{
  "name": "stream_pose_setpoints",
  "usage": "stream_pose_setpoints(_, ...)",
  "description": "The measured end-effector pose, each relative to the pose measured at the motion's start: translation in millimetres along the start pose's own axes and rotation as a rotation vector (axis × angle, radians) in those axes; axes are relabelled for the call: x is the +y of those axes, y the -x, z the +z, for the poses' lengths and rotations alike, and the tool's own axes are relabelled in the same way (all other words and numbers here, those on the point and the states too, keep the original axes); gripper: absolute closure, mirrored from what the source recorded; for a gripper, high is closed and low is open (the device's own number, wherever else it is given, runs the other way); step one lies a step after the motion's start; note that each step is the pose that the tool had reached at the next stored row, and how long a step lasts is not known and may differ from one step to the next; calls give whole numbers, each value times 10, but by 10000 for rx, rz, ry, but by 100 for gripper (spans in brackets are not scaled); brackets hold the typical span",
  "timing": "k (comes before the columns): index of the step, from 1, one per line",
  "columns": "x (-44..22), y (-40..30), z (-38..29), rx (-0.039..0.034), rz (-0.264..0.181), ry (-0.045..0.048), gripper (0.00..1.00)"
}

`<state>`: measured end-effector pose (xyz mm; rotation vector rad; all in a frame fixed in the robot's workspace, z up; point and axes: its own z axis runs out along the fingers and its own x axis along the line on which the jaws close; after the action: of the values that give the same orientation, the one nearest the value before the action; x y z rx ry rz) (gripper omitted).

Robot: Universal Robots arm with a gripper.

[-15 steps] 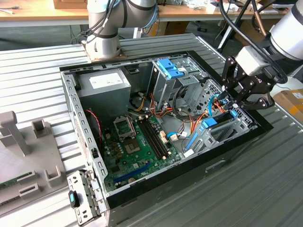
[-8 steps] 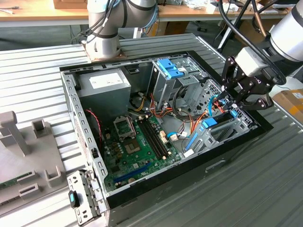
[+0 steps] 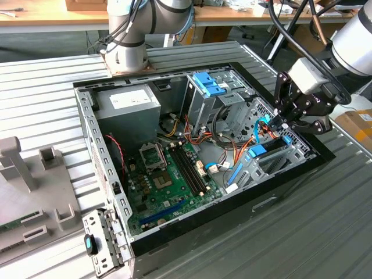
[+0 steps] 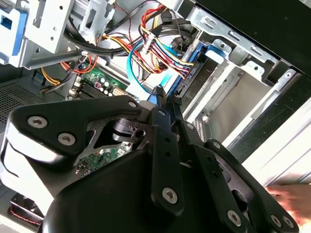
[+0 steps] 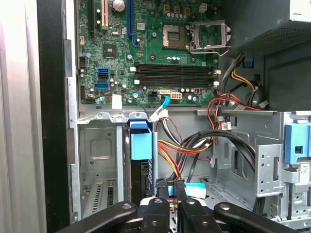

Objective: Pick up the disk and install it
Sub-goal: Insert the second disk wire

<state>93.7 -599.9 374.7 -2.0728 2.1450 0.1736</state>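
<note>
One black end effector hangs over the corner drive bay of the open grey metal computer case, its two fingers closed together. One flat dark disk with blue plastic rails stands on edge inside this bay, beside one green motherboard. Coloured cables crowd the bay's far side.

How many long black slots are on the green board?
4. The long black slots lie side by side in one row on the green board, next to the silver chip socket. None seems hidden.
</note>
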Motion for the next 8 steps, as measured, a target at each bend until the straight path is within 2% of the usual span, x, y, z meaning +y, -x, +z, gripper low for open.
stream_pose_setpoints(6,0,0,0,-18,1,1,84)
stream_pose_setpoints(7,-1,1,1,187,-5,-5,84)
stream_pose_setpoints(8,-5,5,3,599,-16,-5,84)
